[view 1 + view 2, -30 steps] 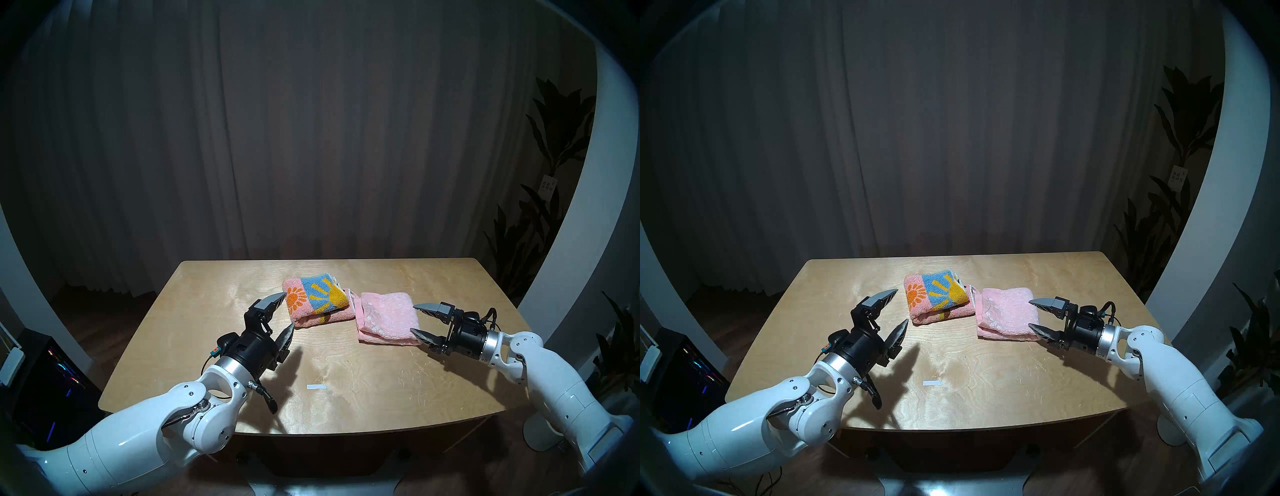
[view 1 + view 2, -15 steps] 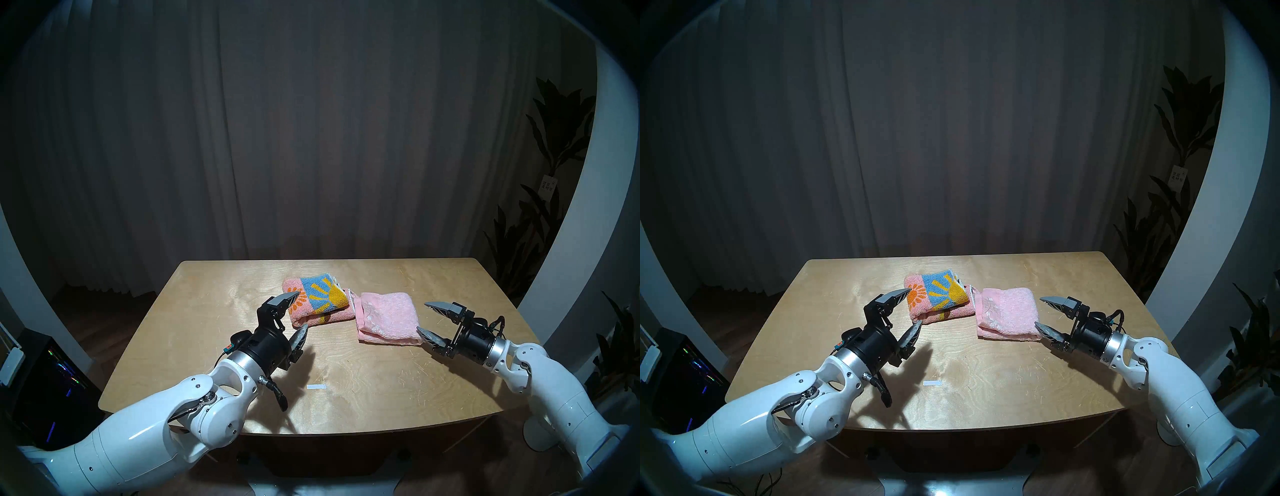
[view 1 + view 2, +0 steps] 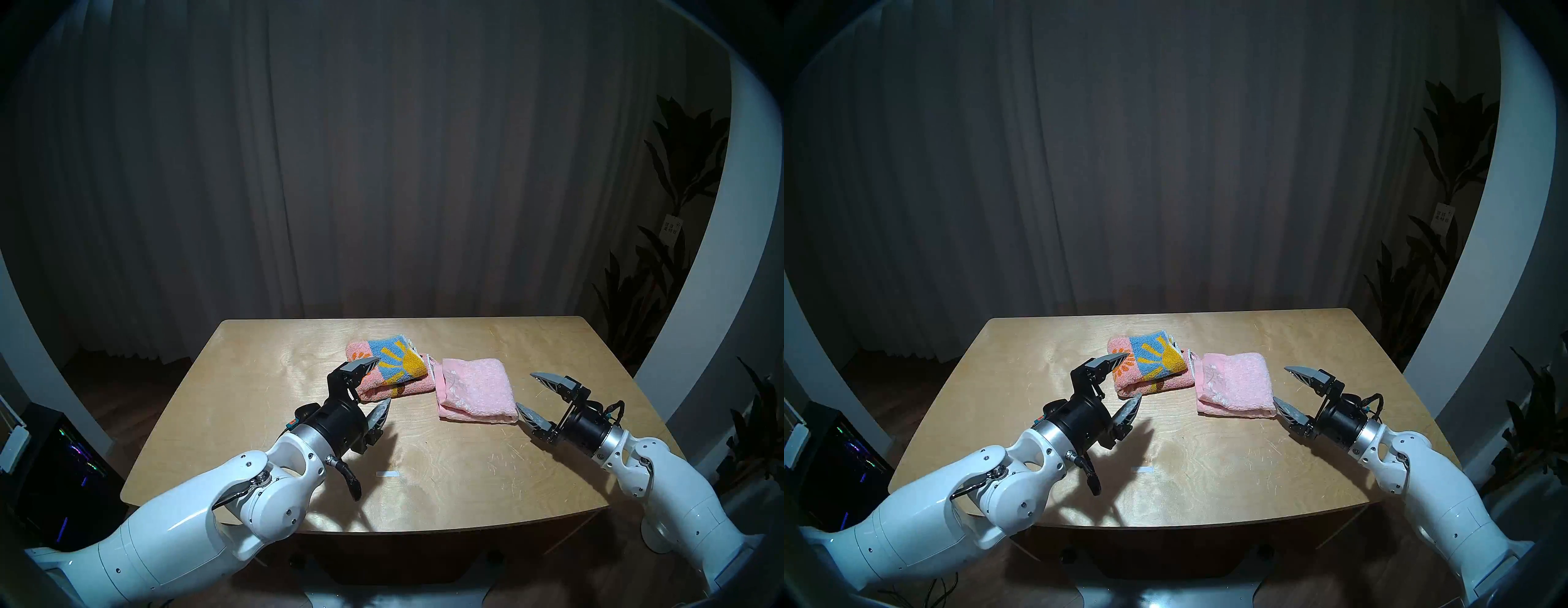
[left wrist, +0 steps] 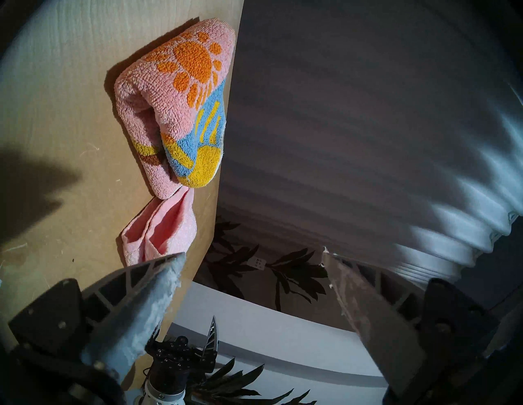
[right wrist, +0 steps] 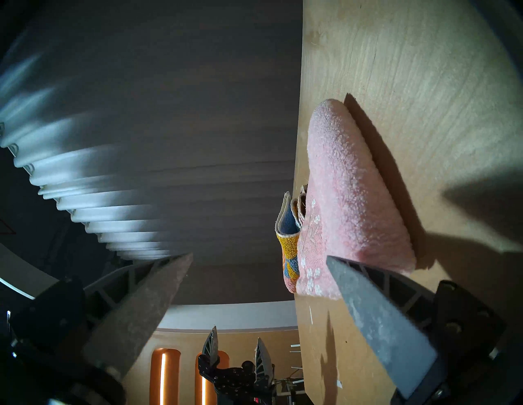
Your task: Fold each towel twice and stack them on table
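Note:
The folded sunflower towel (image 3: 392,367) (image 3: 1151,361) (image 4: 181,107) lies on the plywood table (image 3: 424,458) at mid-back. The folded pale pink towel (image 3: 473,388) (image 3: 1236,384) (image 5: 348,195) lies beside it on the right, their edges touching. My left gripper (image 3: 379,382) (image 3: 1127,380) is open and empty, its fingers well above and short of the sunflower towel's near left corner. My right gripper (image 3: 528,395) (image 3: 1282,386) is open and empty just off the pink towel's right edge. In the right wrist view one finger (image 5: 376,316) overlaps the pink towel's near corner.
A small white tape mark (image 3: 387,474) lies on the table near the front middle. Dark curtains hang behind the table. Potted plants (image 3: 662,271) stand at the right, and a dark computer case (image 3: 63,471) stands on the floor at the left.
My left gripper has moved to the right, still high and short of the sunflower towel. My right gripper has drawn back to the right, away from the pink towel's edge. Both towels lie still.

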Robot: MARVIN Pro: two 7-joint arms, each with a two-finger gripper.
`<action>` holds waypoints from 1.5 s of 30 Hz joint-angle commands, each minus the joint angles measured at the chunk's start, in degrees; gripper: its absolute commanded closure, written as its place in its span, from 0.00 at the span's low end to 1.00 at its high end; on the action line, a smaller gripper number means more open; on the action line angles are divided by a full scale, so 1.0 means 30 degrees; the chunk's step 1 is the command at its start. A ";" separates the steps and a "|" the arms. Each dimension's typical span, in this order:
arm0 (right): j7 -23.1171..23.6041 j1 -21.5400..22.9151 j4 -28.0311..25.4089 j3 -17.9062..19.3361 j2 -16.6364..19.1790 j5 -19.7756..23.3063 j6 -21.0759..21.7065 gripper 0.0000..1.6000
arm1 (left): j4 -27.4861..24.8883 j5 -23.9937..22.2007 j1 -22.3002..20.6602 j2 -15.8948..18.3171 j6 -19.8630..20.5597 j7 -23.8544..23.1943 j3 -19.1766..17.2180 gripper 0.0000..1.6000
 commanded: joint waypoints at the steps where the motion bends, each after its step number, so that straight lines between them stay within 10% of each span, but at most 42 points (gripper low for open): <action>1: 0.0015 -0.0583 -0.0782 0.0595 -0.0112 0.0782 -0.0426 0.00 | -0.0206 -0.0030 -0.0659 -0.0450 0.0247 0.0246 0.0052 0.00; 45: -0.3685 -0.3816 -0.5427 0.1610 -0.1732 0.4485 -0.4063 0.00 | 0.1030 -0.1270 -0.1963 -0.0984 0.0841 0.2850 -0.0626 0.00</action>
